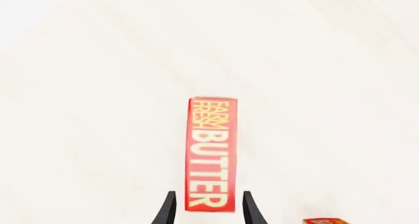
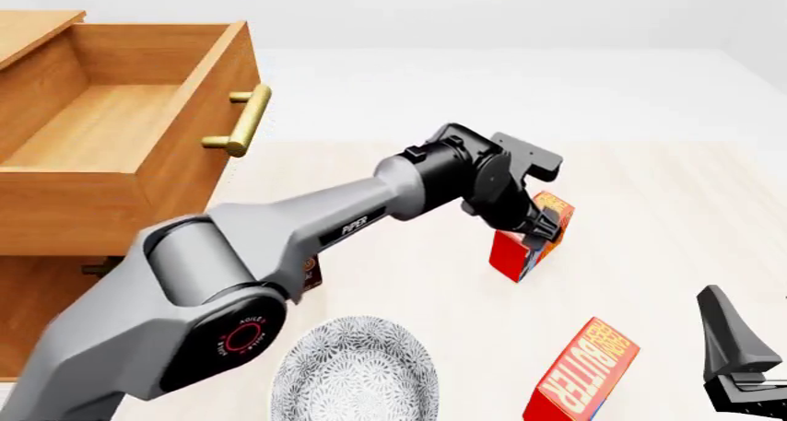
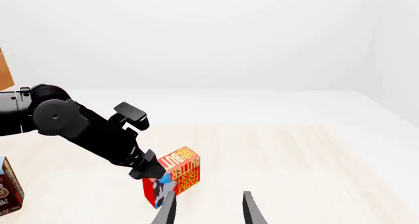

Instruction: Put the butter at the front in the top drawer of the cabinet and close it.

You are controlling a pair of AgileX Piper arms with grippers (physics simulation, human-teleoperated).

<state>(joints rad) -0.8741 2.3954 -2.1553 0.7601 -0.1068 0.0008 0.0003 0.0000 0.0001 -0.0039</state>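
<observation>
I have the left gripper (image 2: 541, 226) with fingers spread around the butter (image 2: 526, 239), not clamped; my right gripper (image 3: 206, 209) hangs open.

The butter (image 2: 526, 239) was red with an orange face; the plate (image 2: 357, 373), lower centre, looked grey-speckled, perhaps patterned.

The top drawer (image 2: 117, 117) stands pulled out of the cabinet (image 2: 50, 283) at ten o'clock, its brass handle (image 2: 242, 122) facing right. The left pincer (image 2: 541, 229) reaches toward three o'clock onto a tilted red carton (image 2: 522, 241). The butter (image 2: 581, 373) stands at five o'clock, beside a patterned plate (image 2: 354, 375). The right pincer (image 2: 738, 361) sits at four o'clock on the surface (image 2: 651, 191).
</observation>
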